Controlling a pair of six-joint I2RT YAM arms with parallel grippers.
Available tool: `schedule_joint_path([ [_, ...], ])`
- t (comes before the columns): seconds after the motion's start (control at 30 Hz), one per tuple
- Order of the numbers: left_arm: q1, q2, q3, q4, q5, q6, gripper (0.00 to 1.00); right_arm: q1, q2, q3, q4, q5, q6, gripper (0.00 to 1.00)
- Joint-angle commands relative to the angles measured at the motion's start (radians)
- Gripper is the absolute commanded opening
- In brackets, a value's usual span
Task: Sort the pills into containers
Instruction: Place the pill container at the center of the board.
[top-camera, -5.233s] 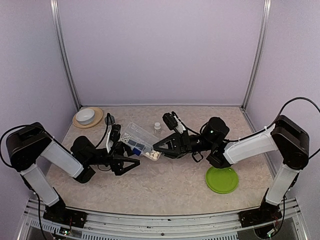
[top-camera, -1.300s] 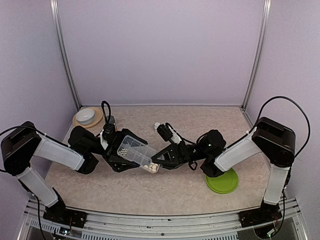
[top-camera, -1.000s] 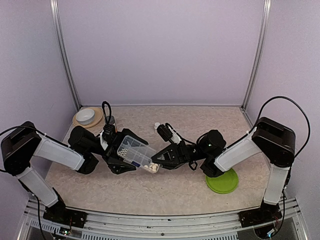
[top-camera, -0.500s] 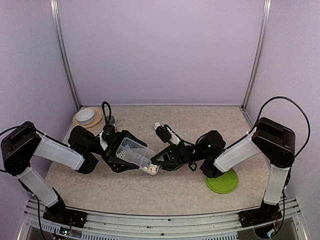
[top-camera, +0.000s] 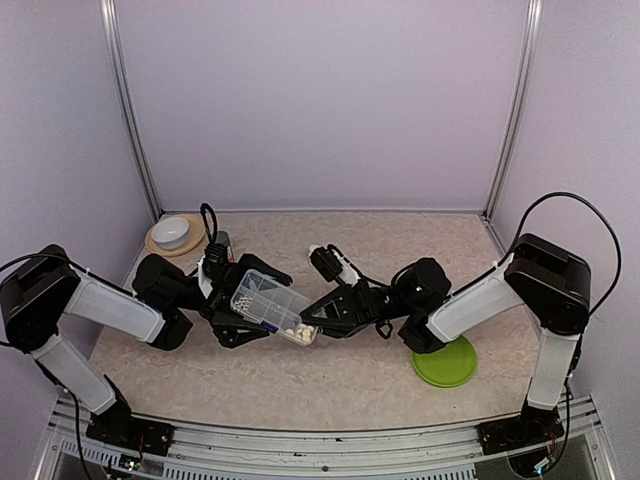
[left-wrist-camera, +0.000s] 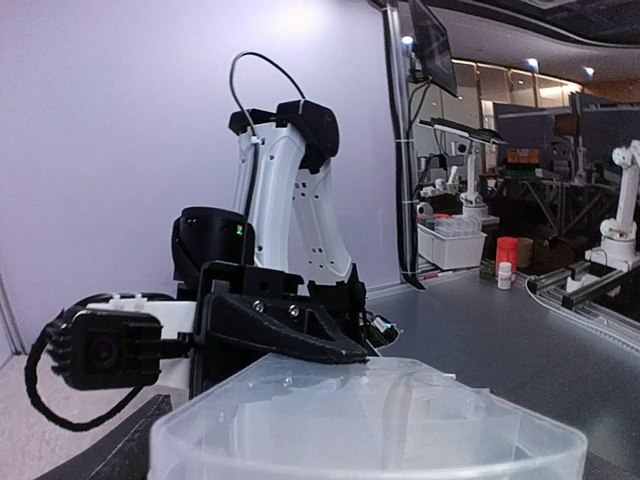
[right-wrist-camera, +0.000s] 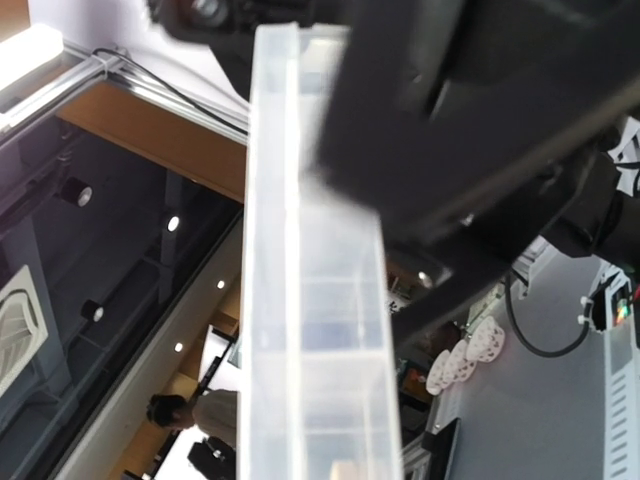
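The containers (top-camera: 270, 304) are one clear compartment box, held tilted above the table between both arms. Whitish pills (top-camera: 297, 326) lie heaped at its lower right end, and more pills (top-camera: 256, 293) sit in a compartment further left. My right gripper (top-camera: 310, 318) is shut on the box's right end. In the left wrist view its black finger (left-wrist-camera: 300, 335) presses on the box rim (left-wrist-camera: 370, 420). My left gripper (top-camera: 262, 306) is open, with one finger on either side of the box's left half. The right wrist view shows the box wall (right-wrist-camera: 310, 330) edge-on.
A white bowl on a tan saucer (top-camera: 172, 232) stands at the back left, with a grey-capped bottle (top-camera: 220, 240) beside it. A small white bottle (top-camera: 316, 250) peeks out behind the right gripper. A green plate (top-camera: 444, 360) lies under the right forearm.
The box has stayed nearly in place, while the left gripper has risen slightly. The left gripper's fingers are spread as wide as before. The right gripper's hold is unchanged.
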Motion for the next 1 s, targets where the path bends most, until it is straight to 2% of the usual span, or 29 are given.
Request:
schedule_joint_path([
  [0.0, 0.013, -0.059, -0.074, 0.273, -0.107, -0.090, 0.99, -0.023, -0.054, -0.009, 0.003, -0.020, -0.064, 0.00],
  [0.13, 0.026, -0.136, -0.191, 0.252, -0.268, -0.090, 0.99, -0.052, -0.101, -0.025, -0.093, -0.035, -0.139, 0.00],
  [0.23, 0.036, -0.193, -0.249, 0.171, -0.377, -0.081, 0.99, -0.070, -0.135, -0.027, -0.187, -0.047, -0.208, 0.00],
  [0.3, 0.044, -0.238, -0.260, 0.045, -0.457, -0.077, 0.99, -0.085, -0.158, -0.028, -0.275, -0.057, -0.270, 0.00],
  [0.43, 0.046, -0.344, -0.218, -0.351, -0.615, -0.032, 0.99, -0.128, -0.205, -0.030, -0.496, -0.062, -0.436, 0.00],
  [0.5, 0.046, -0.382, -0.205, -0.481, -0.668, -0.025, 0.99, -0.155, -0.223, -0.031, -0.633, -0.056, -0.518, 0.00],
  [0.73, 0.040, -0.441, -0.221, -0.571, -0.735, -0.056, 0.99, -0.219, -0.206, -0.014, -0.839, -0.071, -0.667, 0.01],
  [0.83, 0.034, -0.446, -0.204, -0.640, -0.756, -0.056, 0.99, -0.239, -0.177, 0.022, -0.974, -0.062, -0.762, 0.02],
  [0.97, 0.029, -0.436, -0.196, -0.704, -0.789, -0.061, 0.99, -0.262, -0.136, 0.058, -1.067, -0.053, -0.827, 0.02],
])
